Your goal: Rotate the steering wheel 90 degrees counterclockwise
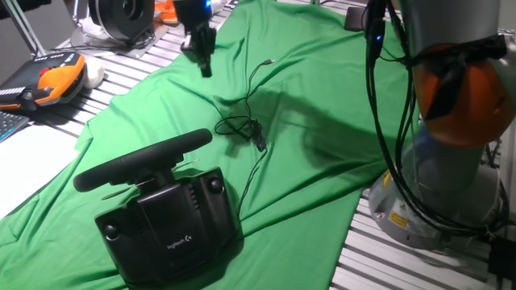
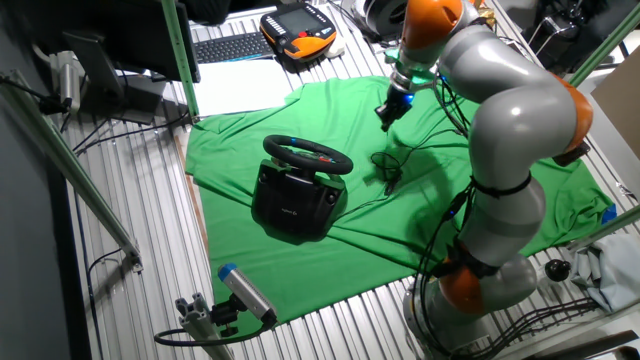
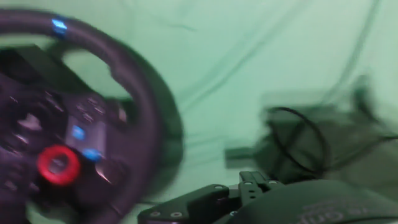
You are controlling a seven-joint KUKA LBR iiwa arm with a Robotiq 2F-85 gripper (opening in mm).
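The black steering wheel (image 1: 141,159) sits on the green cloth, its thick rim seen edge-on above a boxy black base (image 1: 173,228) with a small white logo. In the other fixed view the wheel (image 2: 308,155) faces up and right. My gripper (image 1: 201,58) hangs above the cloth well behind the wheel, apart from it; it also shows in the other fixed view (image 2: 386,114). Its fingers look close together with nothing between them. The blurred hand view shows the wheel's rim (image 3: 146,99) at left with a red knob (image 3: 58,165) and blue lights.
A black cable (image 1: 242,125) lies coiled on the cloth to the right of the wheel. An orange-and-black pendant (image 1: 48,80) lies on the table at far left. A round black-and-silver device (image 1: 121,16) stands at the back. The arm's base (image 1: 435,185) stands at right.
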